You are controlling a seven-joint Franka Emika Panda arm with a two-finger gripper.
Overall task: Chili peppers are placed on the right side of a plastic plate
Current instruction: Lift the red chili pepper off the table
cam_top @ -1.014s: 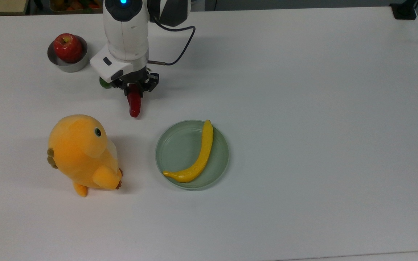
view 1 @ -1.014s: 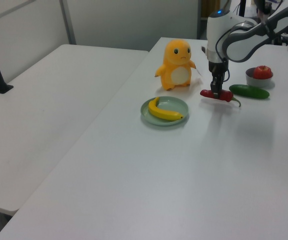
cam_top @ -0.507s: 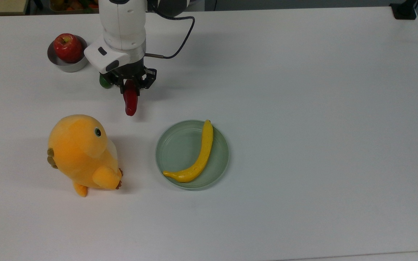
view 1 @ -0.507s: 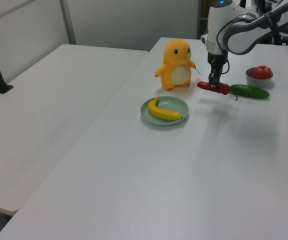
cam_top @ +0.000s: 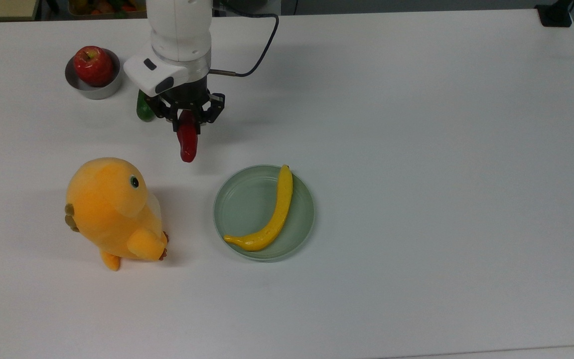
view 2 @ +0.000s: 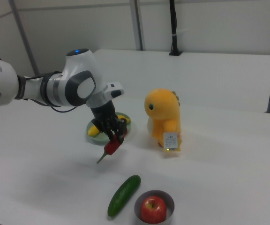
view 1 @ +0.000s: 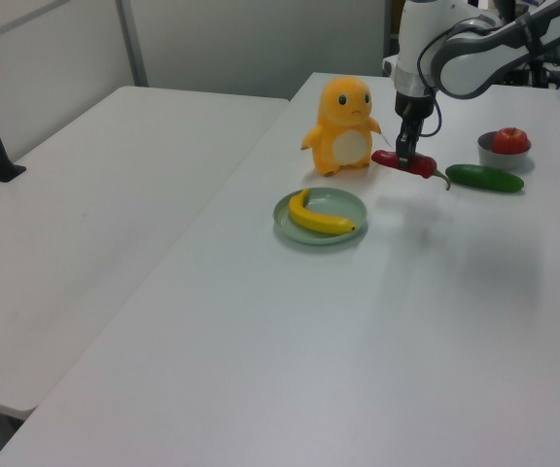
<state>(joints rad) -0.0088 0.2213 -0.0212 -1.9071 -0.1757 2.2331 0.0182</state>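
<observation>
My gripper (cam_top: 186, 119) (view 1: 403, 156) (view 2: 114, 137) is shut on the dark-red chili pepper (cam_top: 187, 141) (view 1: 406, 162) (view 2: 111, 146), which hangs lifted off the white table. Its green stem (view 2: 101, 158) points down and away in the right view. The pale green plastic plate (cam_top: 239, 199) (view 1: 346, 206) (view 2: 90, 137) lies below and to the right of the chili in the top view, with a yellow banana (cam_top: 272, 216) (view 1: 319, 218) lying in it.
An orange plush toy (cam_top: 112, 212) (view 1: 344, 125) (view 2: 165, 118) stands at the top view's left of the plate. A dark-green cucumber (cam_top: 144, 107) (view 1: 484, 178) (view 2: 123, 194) lies behind the gripper, beside a grey metal bowl (cam_top: 78, 85) (view 2: 165, 199) holding a red apple (cam_top: 93, 65) (view 1: 510, 140) (view 2: 153, 209).
The gripper has risen with the chili over the last second. In the top view it went left, then back right; in the left view it moved steadily left, closer to the plate.
</observation>
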